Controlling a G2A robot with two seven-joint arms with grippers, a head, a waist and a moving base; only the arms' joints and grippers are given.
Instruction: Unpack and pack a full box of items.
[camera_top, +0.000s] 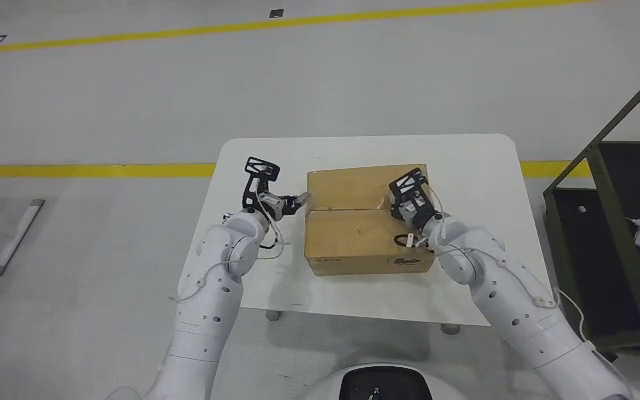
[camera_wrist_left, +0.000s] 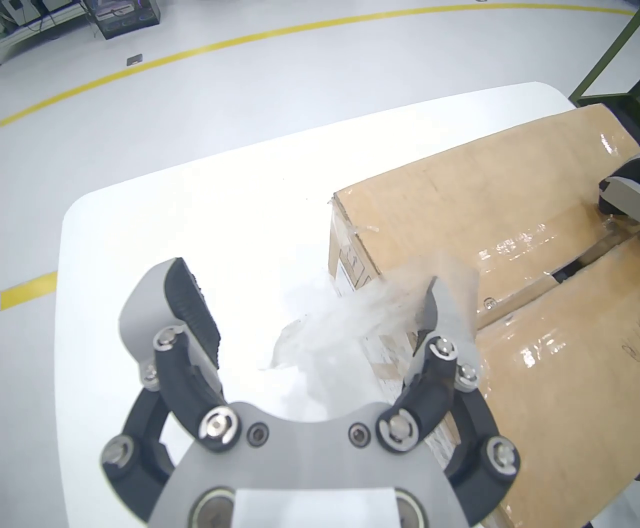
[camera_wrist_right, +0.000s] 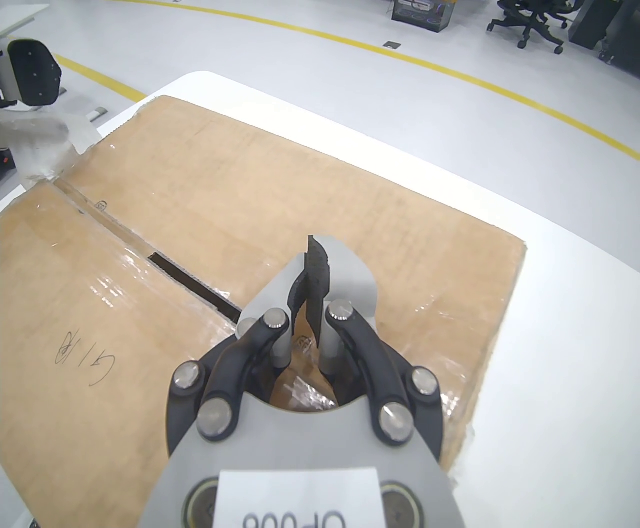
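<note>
A taped cardboard box (camera_top: 360, 240) stands in the middle of the white table (camera_top: 480, 165). Its top flaps (camera_wrist_right: 240, 170) meet at a seam with a narrow dark gap (camera_wrist_right: 192, 286). My left gripper (camera_wrist_left: 310, 310) is open beside the box's end wall (camera_wrist_left: 350, 260), and a crumpled strip of clear tape (camera_wrist_left: 360, 312) clings to one finger (camera_wrist_left: 432, 300). That tape (camera_wrist_right: 42, 142) still hangs from the seam's end. My right gripper (camera_wrist_right: 314, 270) is shut and sits low over the box top, at the seam's other end. In the top view the left gripper (camera_top: 290, 204) and right gripper (camera_top: 398, 210) flank the seam.
A dark green metal frame (camera_top: 600, 230) stands on the floor past the table's right side. Bare tabletop (camera_wrist_left: 200, 210) lies beside the box on the left arm's side. Office chairs (camera_wrist_right: 530, 20) stand far off across the room.
</note>
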